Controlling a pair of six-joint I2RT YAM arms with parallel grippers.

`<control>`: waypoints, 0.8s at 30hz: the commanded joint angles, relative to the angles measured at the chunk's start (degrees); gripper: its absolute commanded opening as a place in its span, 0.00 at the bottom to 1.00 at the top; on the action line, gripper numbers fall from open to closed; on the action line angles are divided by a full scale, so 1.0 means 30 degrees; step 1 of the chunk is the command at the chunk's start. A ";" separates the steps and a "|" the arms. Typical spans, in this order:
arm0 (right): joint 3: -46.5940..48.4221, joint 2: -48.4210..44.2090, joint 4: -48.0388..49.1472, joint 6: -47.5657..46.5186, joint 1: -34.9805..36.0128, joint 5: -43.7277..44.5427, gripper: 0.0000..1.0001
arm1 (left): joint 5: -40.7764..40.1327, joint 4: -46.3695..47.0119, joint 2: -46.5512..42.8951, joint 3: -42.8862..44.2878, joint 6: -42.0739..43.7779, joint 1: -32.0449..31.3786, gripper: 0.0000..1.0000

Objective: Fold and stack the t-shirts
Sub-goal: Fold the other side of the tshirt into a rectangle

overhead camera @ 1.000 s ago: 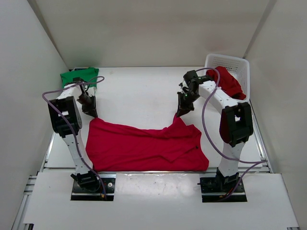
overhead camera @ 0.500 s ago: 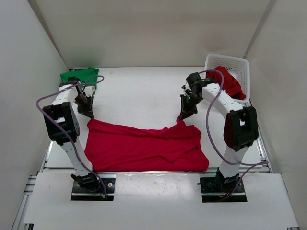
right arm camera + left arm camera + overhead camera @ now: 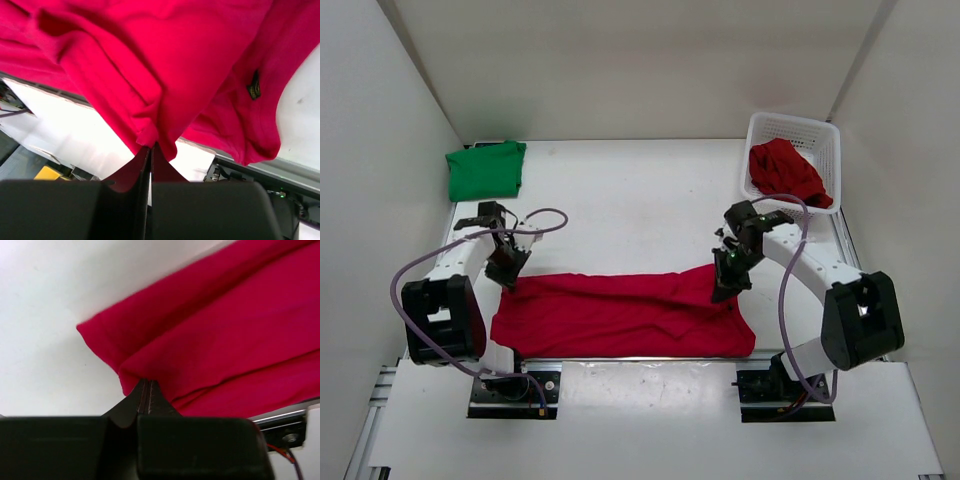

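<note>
A red t-shirt (image 3: 620,318) lies spread along the table's near edge, its far hem lifted and doubled toward the front. My left gripper (image 3: 507,281) is shut on its far left corner (image 3: 131,371). My right gripper (image 3: 724,291) is shut on its far right edge (image 3: 150,131). Both views from the wrists show jaws pressed together with red cloth pinched at the tips. A folded green t-shirt (image 3: 486,169) rests at the far left corner. A second red t-shirt (image 3: 787,173) sits crumpled in the basket.
The white mesh basket (image 3: 807,132) stands at the far right corner. White walls close in the table on three sides. The metal front rail (image 3: 640,358) runs just below the shirt's near hem.
Both grippers have moved toward the near edge, pulling the shirt's far hem forward over its body. The left gripper closed on its corner during this time.
</note>
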 commanded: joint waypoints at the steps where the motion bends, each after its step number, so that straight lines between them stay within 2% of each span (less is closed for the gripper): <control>1: -0.1084 -0.1159 0.0328 0.0392 -0.0007 -0.0491 0.00 | -0.1400 0.1355 -0.0953 -0.0535 0.1297 0.0053 0.00; 8: -0.2756 -0.2213 0.0915 0.0833 0.0256 -0.0640 0.00 | -0.1490 0.1503 -0.1305 -0.0274 0.2146 -0.0036 0.00; 14: -0.3431 -0.2535 0.0886 0.0687 -0.0298 -0.0814 0.00 | -0.2075 0.0628 -0.1655 -0.0798 0.4077 -0.0093 0.02; 16: -0.3432 -0.2652 0.0653 0.0423 -0.0329 -0.0931 0.00 | -0.1725 -0.0190 -0.1598 -0.0859 0.4724 0.0022 0.08; 18: -0.3634 -0.2740 0.0506 0.0275 -0.0533 -0.1078 0.00 | -0.0878 -0.1101 -0.1714 -0.0947 0.5542 -0.0036 0.31; 20: -0.3898 -0.2479 0.0447 0.0101 -0.0331 -0.1488 0.00 | -0.0641 -0.1659 -0.1803 -0.1063 0.5896 0.0052 0.46; 23: -0.3958 -0.1865 -0.0079 -0.0252 -0.0185 -0.1344 0.09 | -0.0640 -0.1806 -0.1862 -0.1211 0.6278 0.0431 0.57; 24: -0.3929 -0.1775 -0.0400 -0.0252 -0.0125 -0.1081 0.13 | -0.0640 -0.1924 -0.1949 -0.1123 0.6598 0.0462 0.57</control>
